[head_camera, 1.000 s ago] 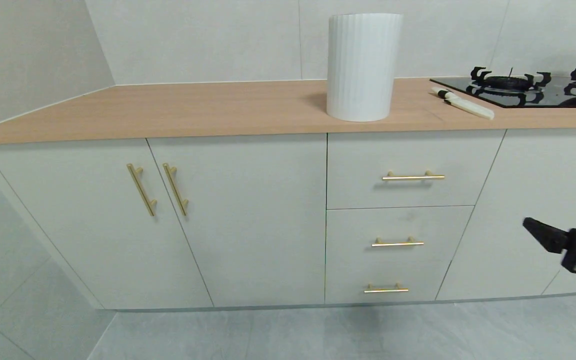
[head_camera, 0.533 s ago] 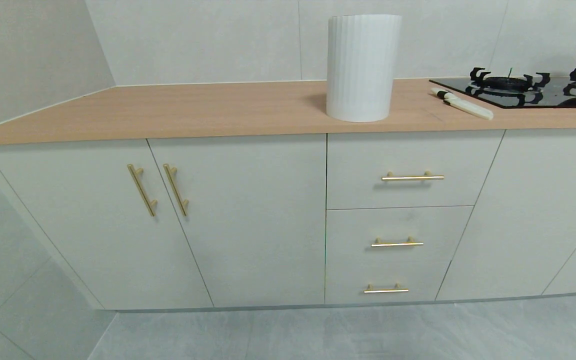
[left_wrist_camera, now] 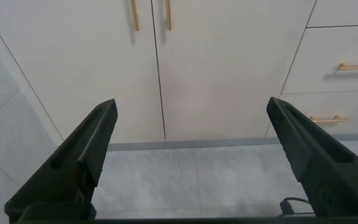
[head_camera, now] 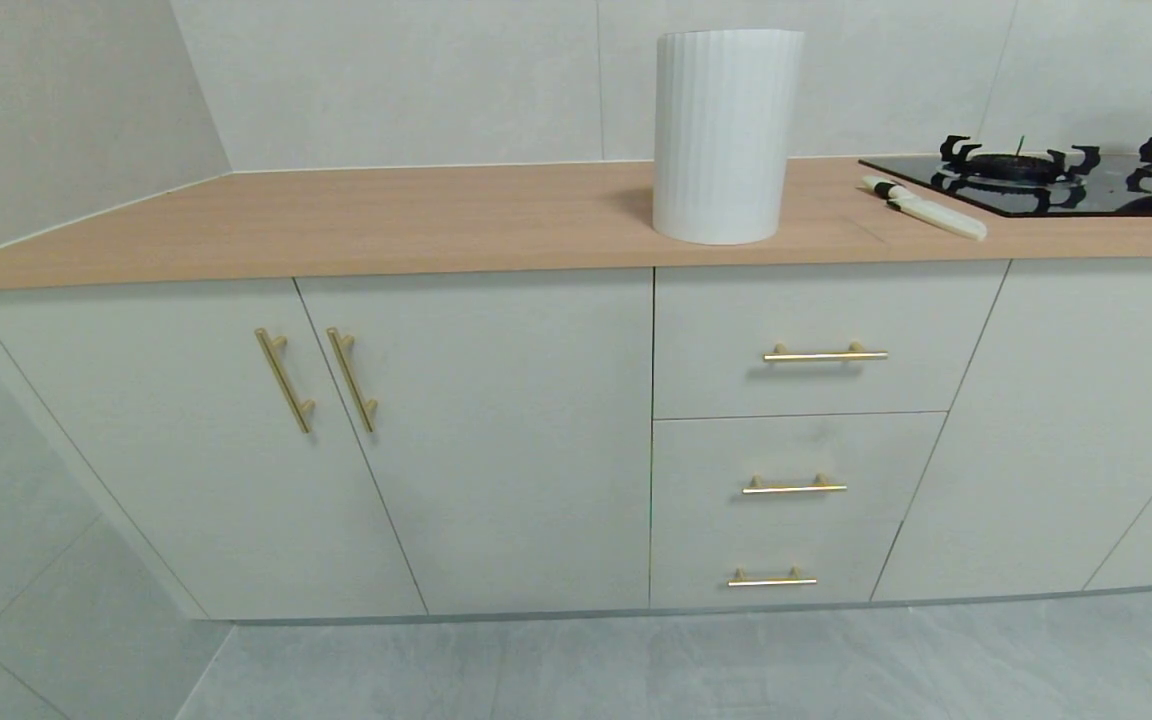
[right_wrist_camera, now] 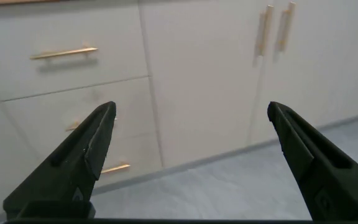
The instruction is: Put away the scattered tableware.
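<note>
- Task's thing, as far as we can tell: one pale knife-like utensil [head_camera: 924, 208] w/ a dark band near one end. It lies flat on the wooden counter [head_camera: 386, 215], just beside the near edge of the black hob [head_camera: 1036, 185] and apart from the tall white ribbed canister [head_camera: 726, 135].
- Handling, our guess: light, stiff, narrow and smooth, so prob. slippery. It sits low on the board, so there's little height for the fingers to get under.
- Can't tell if the pale length is a bare blade or a sheath, so we treat it as sharp or brittle.
- Where to hold: across the narrow width, near the dark band, which we take for the handle end. We'd close gently from above w/ the jaws square to its long axis, so it doesn't spin or skid toward the hob.
- left gripper [left_wrist_camera: 191, 163]: spread wide w/ nothing between the jaws, low in front of the cabinet doors.
- right gripper [right_wrist_camera: 191, 158]: also spread wide and empty, facing the drawer fronts.
- Both are well below counter level, so nothing is picked up yet.
- Storage spot is unclear: maybe the canister, maybe the top drawer [head_camera: 826, 320]. The drawer is closed, so its handle would need a pull first.
</note>
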You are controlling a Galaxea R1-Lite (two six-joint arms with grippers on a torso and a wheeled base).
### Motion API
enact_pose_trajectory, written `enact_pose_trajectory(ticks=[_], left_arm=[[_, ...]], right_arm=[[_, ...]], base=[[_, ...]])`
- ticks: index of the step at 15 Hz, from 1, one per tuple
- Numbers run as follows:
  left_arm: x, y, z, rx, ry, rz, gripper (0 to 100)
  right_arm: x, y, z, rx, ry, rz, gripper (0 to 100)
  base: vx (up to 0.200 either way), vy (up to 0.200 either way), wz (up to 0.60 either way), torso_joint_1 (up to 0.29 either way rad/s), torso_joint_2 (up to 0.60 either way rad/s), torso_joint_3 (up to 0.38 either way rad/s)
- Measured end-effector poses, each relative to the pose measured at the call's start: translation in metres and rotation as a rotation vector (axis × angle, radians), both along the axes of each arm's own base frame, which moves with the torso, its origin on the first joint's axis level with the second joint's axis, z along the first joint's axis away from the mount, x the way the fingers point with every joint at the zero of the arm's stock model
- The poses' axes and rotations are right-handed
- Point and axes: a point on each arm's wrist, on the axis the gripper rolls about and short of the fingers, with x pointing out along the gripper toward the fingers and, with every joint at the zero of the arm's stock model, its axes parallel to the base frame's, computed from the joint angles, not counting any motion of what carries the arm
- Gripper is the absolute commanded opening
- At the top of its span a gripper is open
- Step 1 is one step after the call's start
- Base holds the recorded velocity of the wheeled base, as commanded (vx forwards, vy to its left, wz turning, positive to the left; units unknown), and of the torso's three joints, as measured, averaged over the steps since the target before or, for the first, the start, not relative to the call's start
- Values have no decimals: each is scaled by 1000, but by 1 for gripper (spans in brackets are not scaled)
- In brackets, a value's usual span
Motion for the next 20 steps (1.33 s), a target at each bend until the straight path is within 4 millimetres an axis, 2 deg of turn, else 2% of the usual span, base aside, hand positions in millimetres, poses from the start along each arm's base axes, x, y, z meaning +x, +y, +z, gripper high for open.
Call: enact_pose_trajectory(ticks=[5, 8, 20], left_arm=[[0, 0, 0, 0, 0, 0, 100], [0, 0, 0, 0, 0, 0, 100], [0, 0, 0, 2, 0, 1, 100]], right_arm=[[20, 4, -43, -11, 25, 163, 100], [22, 5, -55, -9, 97, 225, 100], [23, 5, -56, 12, 101, 228, 100]], base=[[0, 0, 0, 0, 0, 0], [0, 0, 0, 0, 0, 0], [0, 0, 0, 0, 0, 0]])
